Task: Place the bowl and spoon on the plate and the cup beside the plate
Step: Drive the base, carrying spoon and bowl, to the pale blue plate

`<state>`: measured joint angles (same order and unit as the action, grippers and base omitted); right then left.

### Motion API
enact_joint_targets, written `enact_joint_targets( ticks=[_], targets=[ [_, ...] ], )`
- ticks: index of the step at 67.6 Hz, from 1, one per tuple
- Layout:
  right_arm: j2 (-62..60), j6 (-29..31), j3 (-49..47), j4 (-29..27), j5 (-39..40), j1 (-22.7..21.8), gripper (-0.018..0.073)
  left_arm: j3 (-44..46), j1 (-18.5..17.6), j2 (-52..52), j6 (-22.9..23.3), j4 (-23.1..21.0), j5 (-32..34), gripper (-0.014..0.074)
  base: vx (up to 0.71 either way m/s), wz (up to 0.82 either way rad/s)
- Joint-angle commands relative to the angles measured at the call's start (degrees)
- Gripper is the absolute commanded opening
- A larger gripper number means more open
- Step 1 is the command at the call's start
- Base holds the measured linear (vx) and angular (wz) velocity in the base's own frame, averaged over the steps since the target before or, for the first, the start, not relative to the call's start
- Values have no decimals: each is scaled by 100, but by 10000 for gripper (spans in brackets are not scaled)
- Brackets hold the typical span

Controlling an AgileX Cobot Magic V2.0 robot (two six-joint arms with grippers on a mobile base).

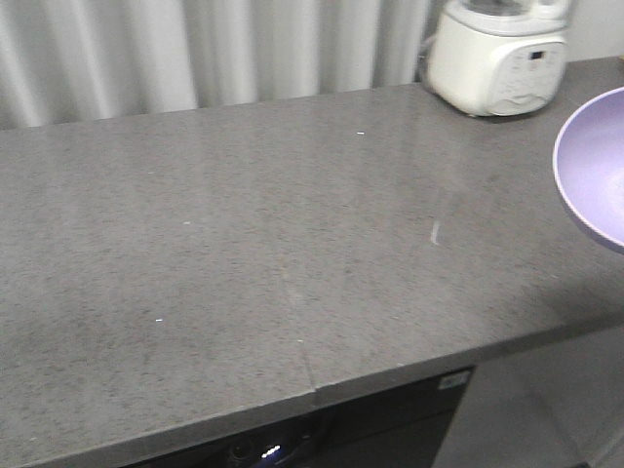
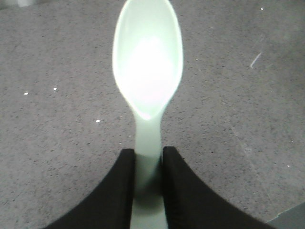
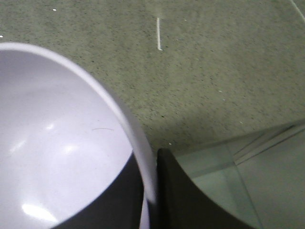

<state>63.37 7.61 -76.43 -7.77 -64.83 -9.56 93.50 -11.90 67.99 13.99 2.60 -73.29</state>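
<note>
1. Front view. The counter (image 1: 244,244) fills the frame, with a white rice cooker (image 1: 497,58) at upper right. The bowl (image 1: 597,166) shows at the right edge, cut off by the frame, its opening tilted towards the camera. Neither the plate nor the cup is in sight, and I see no claw here.
2. Left wrist view. The left gripper (image 2: 148,160) is clamped on the handle of the spoon (image 2: 147,62), at bottom centre. The spoon's long axis runs straight up the frame, head at top and away from the claw, hollow side facing the lens. Only counter lies behind it.
3. Right wrist view. The right gripper (image 3: 148,176) pinches the bowl's (image 3: 62,143) rim, one finger inside the wall and one outside. The bowl fills the lower left, and the counter's edge cuts the lower right.
4. Judgement. Both items are in hand, but no view shows the plate, so I cannot tell which way it lies or which arm is nearer.
</note>
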Motion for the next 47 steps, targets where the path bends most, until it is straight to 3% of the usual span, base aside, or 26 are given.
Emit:
enact_joint_targets(
  ticks=[1, 47],
  targets=[
    [-93, 49, -155, -7, 337, -37, -6, 122, -26, -87, -4, 0, 165, -6, -5, -46],
    [-93, 49, -155, -7, 337, -37, -6, 122, -26, -87, -4, 0, 165, -6, -6, -49]
  ],
)
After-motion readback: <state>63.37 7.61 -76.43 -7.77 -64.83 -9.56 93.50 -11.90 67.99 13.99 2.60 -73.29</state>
